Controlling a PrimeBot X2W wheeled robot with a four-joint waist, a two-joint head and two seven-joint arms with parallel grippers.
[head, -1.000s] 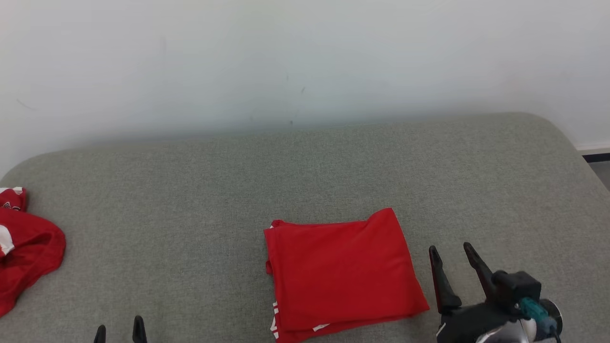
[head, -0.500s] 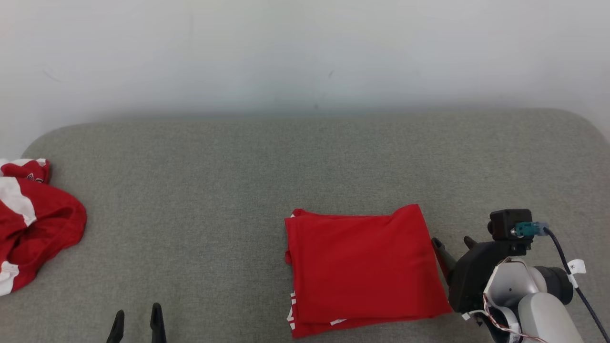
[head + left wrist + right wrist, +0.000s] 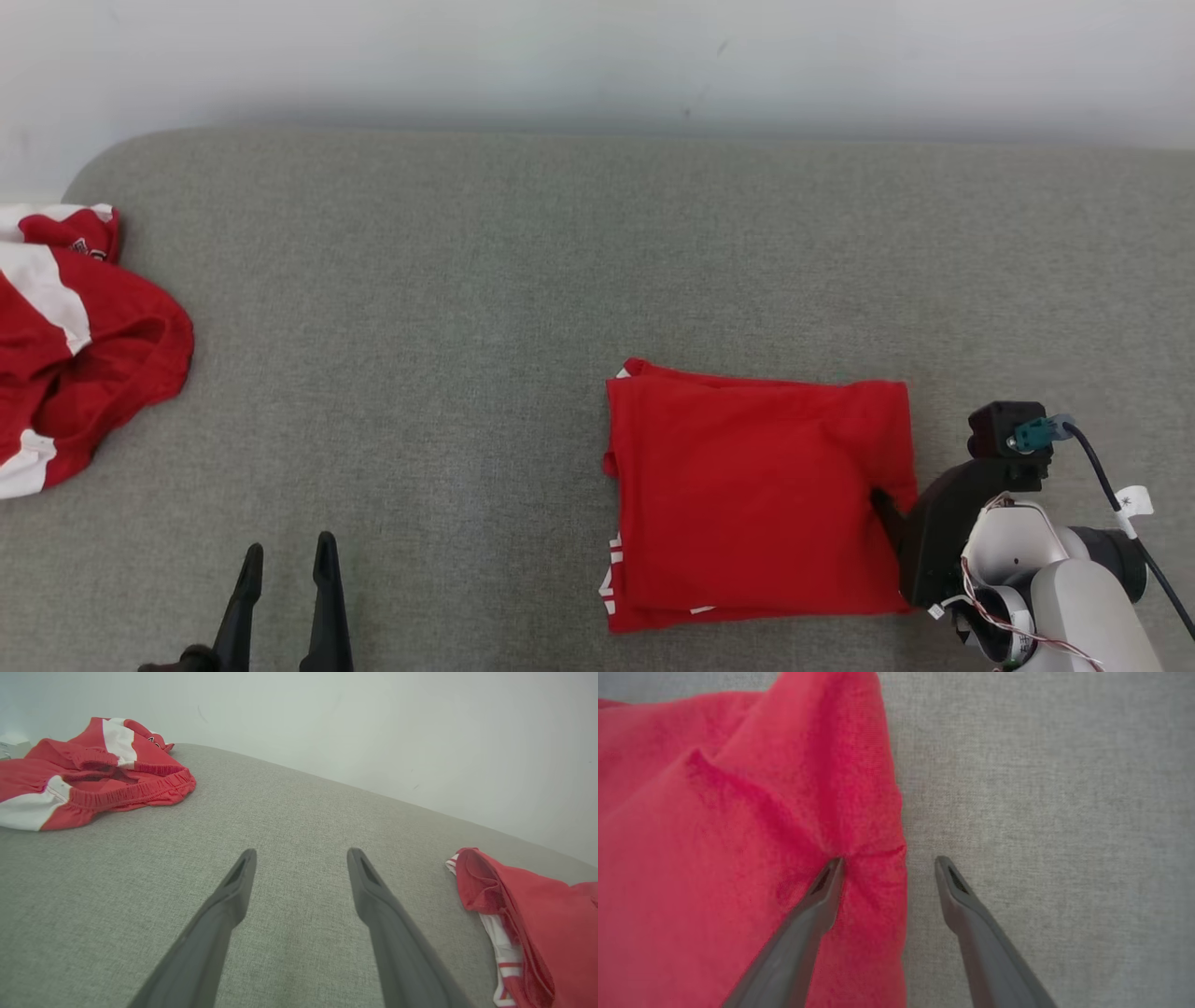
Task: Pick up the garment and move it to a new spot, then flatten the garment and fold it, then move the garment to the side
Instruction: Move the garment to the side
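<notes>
The folded garment (image 3: 756, 495) lies flat on the cushion (image 3: 467, 280), its right edge passing between the fingers of the right gripper (image 3: 891, 860). The jaws stand apart and clamp nothing: one finger presses on the cloth, the other rests over bare cushion just beside the edge. A pucker runs away from the pressing tip. If the jaws close here, they will likely pinch only the top layers, and the fold could peel open when dragged aside. Pushing further inward would probably bunch the edge instead. The left gripper (image 3: 288, 546) hangs with jaws apart, well clear of the garment, with the shorts (image 3: 75, 345) far off on its outer side. A second ago the right gripper stood beside the garment with both fingers clear of it. It has since tipped over onto the edge, and the pucker is new. The head camera has also shifted, so the garment's apparent slide is not its own.
</notes>
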